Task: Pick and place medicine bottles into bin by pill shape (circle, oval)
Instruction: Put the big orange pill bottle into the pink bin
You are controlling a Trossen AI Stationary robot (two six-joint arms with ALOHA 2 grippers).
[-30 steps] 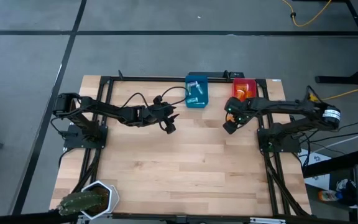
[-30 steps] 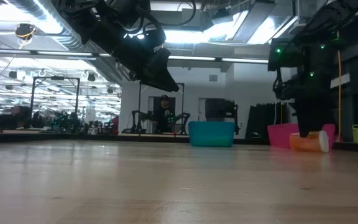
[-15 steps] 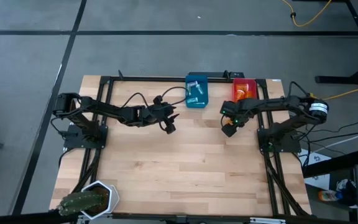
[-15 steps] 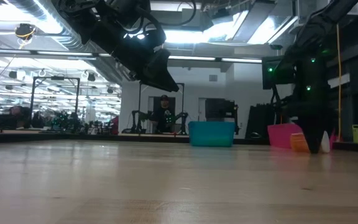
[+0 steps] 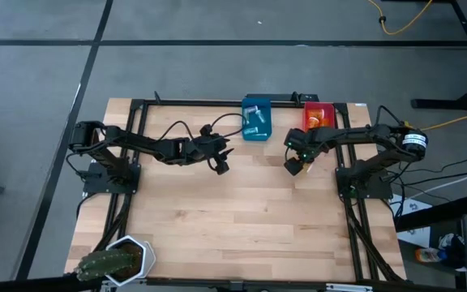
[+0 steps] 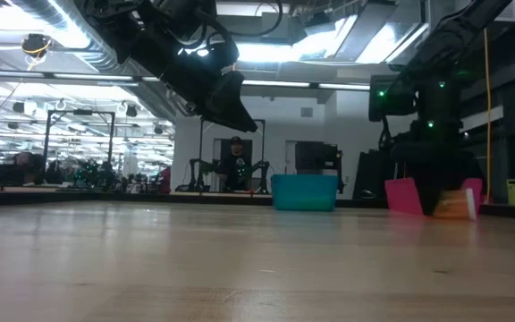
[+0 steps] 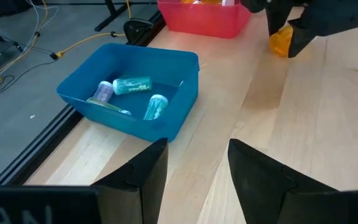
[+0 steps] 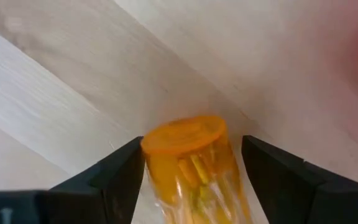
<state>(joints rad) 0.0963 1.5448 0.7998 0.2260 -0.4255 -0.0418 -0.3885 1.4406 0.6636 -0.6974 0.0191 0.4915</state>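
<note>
Orange bottle [image 8: 194, 163]: lying on table [image 5: 242, 211], between fingers of right gripper [image 8: 191, 168], just in front of red bin [image 5: 318, 116]. Jaws spread to either side of bottle, not yet closed on it; fingers [image 8: 126, 171] near its flanks, contact not discernible. Low to the tabletop in low view, bottle [image 6: 455, 205] partly hidden behind gripper.

Left gripper [image 5: 220, 165]: waiting above table, left of blue bin [image 5: 257, 128]; jaws apart, nothing held.

Blue bin: four bottles inside, teal [image 7: 132, 85], teal [image 7: 155, 106], greenish, purple [image 7: 102, 92]. Red bin: orange contents, number unclear.

Risks, judged: round bottle likely to roll or squirt out if fingers close off-centre; cap end may tilt down if gripped too near one end; short lift could clip red bin wall. Pill shape not legible from here, so wrong bin possible.
</note>
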